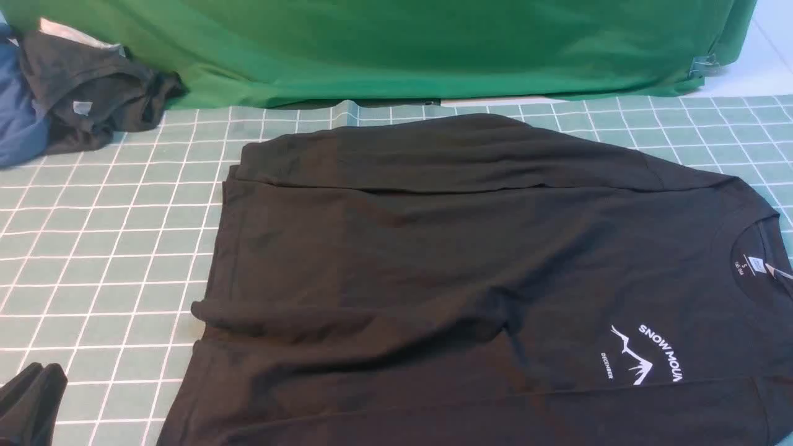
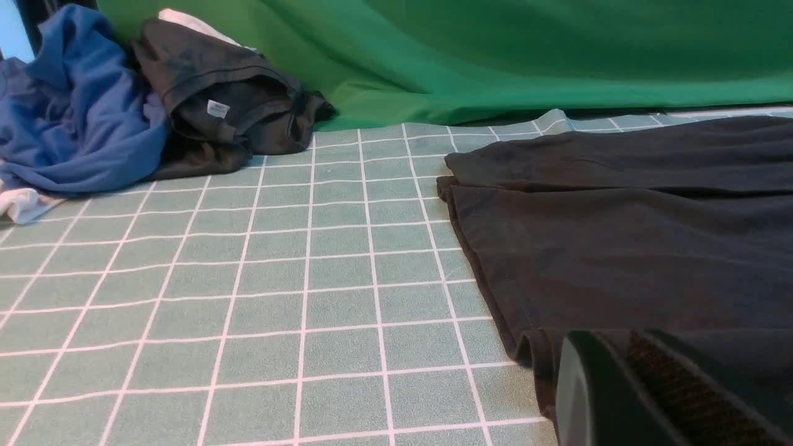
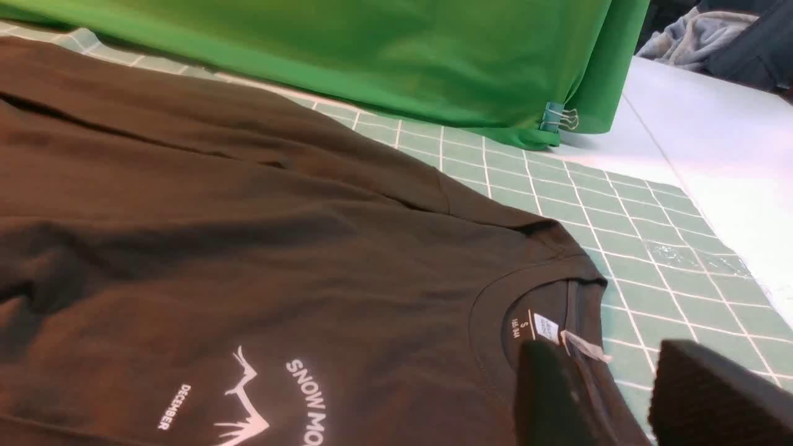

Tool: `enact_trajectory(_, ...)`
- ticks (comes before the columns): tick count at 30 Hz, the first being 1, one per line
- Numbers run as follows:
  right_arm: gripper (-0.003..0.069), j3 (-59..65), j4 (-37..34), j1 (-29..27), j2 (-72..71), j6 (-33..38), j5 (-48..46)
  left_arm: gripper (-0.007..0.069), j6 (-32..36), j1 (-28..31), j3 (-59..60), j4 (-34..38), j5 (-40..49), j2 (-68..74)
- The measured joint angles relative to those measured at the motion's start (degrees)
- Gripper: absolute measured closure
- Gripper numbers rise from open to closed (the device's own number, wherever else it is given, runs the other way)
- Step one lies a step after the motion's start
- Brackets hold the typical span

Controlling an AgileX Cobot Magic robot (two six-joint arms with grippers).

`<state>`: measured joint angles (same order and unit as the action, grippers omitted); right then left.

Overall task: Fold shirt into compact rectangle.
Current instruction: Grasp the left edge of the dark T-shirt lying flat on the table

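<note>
Just beside the right jaws, the collar print [image 3: 519, 325] of the shirt [image 3: 248, 217] shows "S"; its smaller line is illegible. Farther from them, the white chest logo [image 1: 644, 356] reads "SNOW MOUN" and "DECEMBER".

Left gripper [image 2: 619, 359]: both fingers [image 2: 681, 390] pressed close, no gap visible between them, ribbed pad on the inner face of one turned toward the other. Right gripper [image 3: 610, 371]: tips parted, a clear gap between them, both tips level.

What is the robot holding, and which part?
The right gripper stands part open above the table, holding nothing. The left gripper is shut above the bare mat, beside the shirt; it is not pinching the hem.
</note>
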<state>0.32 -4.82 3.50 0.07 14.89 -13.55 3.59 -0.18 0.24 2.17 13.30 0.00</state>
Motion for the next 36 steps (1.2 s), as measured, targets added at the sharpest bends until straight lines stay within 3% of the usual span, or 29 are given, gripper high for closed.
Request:
enact_trajectory(17,0.0419,0.0,0.0,0.0,0.0,0.0,0.0,0.0589,0.0,0.0,0.0,0.0,-0.1,0.0)
enact_trajectory(21,0.0419,0.0,0.0,0.0,0.0,0.0,0.0,0.0589,-1.2,0.0,0.0,3.1,-2.9,0.0)
enact_trajectory(22,0.0419,0.0,0.0,0.0,0.0,0.0,0.0,0.0589,-4.1,0.0,0.0,9.4,-7.6,0.0)
enact_trajectory(27,0.0419,0.0,0.0,0.0,0.0,0.0,0.0,0.0589,-14.0,0.0,0.0,22.1,-20.4,0.0)
enact_trajectory(31,0.0419,0.0,0.0,0.0,0.0,0.0,0.1,0.0589,-17.3,0.0,0.0,23.9,-27.3,0.0)
enact_trajectory(36,0.0419,0.0,0.0,0.0,0.0,0.0,1.5,0.0589,-30.5,0.0,-0.1,23.0,-43.1,0.0)
